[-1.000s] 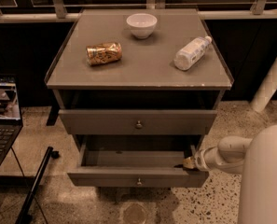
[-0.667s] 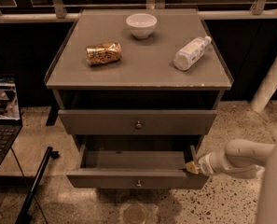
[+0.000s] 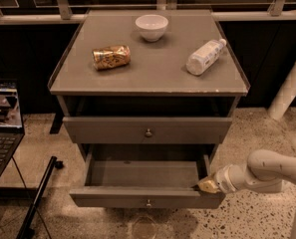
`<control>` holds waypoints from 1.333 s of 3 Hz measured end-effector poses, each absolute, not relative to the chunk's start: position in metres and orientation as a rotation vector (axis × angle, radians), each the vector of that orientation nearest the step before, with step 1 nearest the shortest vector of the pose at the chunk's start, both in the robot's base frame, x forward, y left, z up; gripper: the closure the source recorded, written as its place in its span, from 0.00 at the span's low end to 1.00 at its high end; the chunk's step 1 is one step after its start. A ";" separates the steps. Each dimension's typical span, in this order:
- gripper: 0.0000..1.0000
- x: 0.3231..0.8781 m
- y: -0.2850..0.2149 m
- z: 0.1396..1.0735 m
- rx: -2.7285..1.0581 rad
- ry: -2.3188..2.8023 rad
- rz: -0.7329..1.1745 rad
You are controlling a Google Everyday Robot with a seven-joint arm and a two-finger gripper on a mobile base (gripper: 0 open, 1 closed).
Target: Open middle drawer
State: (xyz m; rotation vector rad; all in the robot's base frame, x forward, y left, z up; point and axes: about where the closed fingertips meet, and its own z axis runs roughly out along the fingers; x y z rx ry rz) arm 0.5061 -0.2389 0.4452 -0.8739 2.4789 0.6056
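Note:
The middle drawer (image 3: 112, 199) is a wide grey drawer with a low front panel and a small round knob (image 3: 148, 202). It stands pulled out below the closed upper drawer (image 3: 107, 130), and its inside looks bare. My gripper (image 3: 206, 185) comes in from the right on a white arm (image 3: 267, 168). Its tip sits at the drawer's right front corner, touching the top edge of the front panel.
On the cabinet top (image 3: 152, 68) stand a white bowl (image 3: 151, 27), a lying can (image 3: 111, 57) and a lying white bottle (image 3: 204, 57). A laptop (image 3: 3, 123) sits at the left, with a black pole (image 3: 38, 198) on the floor. A white post (image 3: 289, 83) stands at the right.
The middle drawer has slid further out toward the camera. My gripper has moved with it, staying at its right front corner.

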 end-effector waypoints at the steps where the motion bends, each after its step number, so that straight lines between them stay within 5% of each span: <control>1: 1.00 0.495 -0.229 0.446 -0.938 2.463 0.660; 4: 1.00 0.511 -0.229 0.437 -0.886 2.491 0.654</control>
